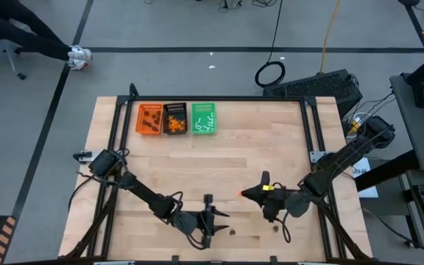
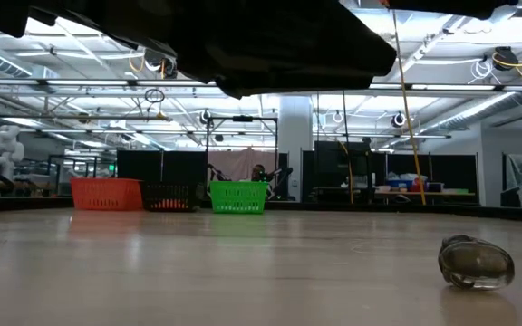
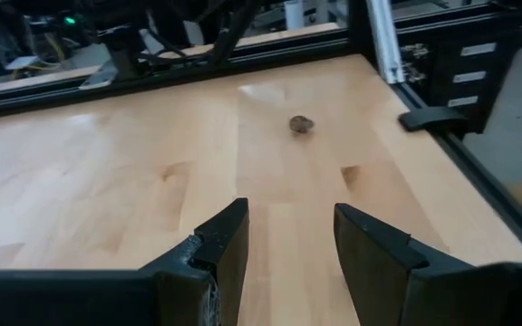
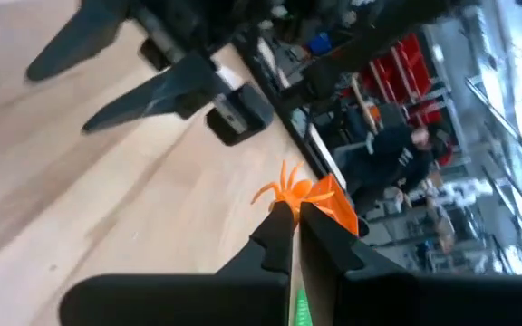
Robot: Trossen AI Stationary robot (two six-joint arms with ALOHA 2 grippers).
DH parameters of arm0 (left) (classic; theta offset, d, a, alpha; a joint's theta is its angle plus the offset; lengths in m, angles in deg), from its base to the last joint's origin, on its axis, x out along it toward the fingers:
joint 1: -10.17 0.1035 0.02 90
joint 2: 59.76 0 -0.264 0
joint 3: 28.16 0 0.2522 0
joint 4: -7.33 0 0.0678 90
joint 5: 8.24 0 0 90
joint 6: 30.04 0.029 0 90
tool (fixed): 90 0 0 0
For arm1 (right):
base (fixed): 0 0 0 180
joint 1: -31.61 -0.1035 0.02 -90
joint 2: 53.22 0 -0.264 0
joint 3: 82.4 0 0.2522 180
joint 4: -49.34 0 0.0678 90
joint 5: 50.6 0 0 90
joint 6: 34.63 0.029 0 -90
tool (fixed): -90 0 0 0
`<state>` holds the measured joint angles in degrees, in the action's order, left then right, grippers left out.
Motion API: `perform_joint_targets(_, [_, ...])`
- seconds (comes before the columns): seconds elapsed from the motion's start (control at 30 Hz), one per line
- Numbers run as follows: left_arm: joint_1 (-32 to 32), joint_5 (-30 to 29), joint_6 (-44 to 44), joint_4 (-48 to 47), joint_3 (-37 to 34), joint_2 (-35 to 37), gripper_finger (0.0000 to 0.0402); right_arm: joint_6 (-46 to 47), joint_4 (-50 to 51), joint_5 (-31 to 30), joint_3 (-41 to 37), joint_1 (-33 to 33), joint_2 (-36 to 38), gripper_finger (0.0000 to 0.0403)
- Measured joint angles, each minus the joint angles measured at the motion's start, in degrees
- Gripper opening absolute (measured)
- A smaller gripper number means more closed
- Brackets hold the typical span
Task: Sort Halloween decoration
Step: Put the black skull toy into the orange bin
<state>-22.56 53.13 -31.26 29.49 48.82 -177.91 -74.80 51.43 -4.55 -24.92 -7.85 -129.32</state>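
Halloween decoration pieces sit in three far-edge trays: orange tray (image 1: 150,119), black tray (image 1: 175,118), green tray (image 1: 203,119). The right gripper (image 4: 295,210), fingers pressed together, pinches an orange spider trinket (image 4: 290,189) above the table (image 1: 256,154). The left gripper (image 3: 290,240) hangs near the front edge, fingers spread and empty, facing a dark brown trinket (image 3: 301,124) lying loose on the wood.
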Motion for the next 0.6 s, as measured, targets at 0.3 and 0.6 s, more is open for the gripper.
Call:
perform_joint_targets(0.3, [-0.70,-6.20,-1.34,0.02,-0.50,0.09,0.0162,19.46,-10.10,-0.86,0.02,9.36,0.02,0.0000])
perform_joint_targets(0.6, [-2.52,-16.46,-1.93,-3.58,-1.71,3.23,0.0162,32.50,-11.99,25.33,0.02,31.10,0.02,0.0000])
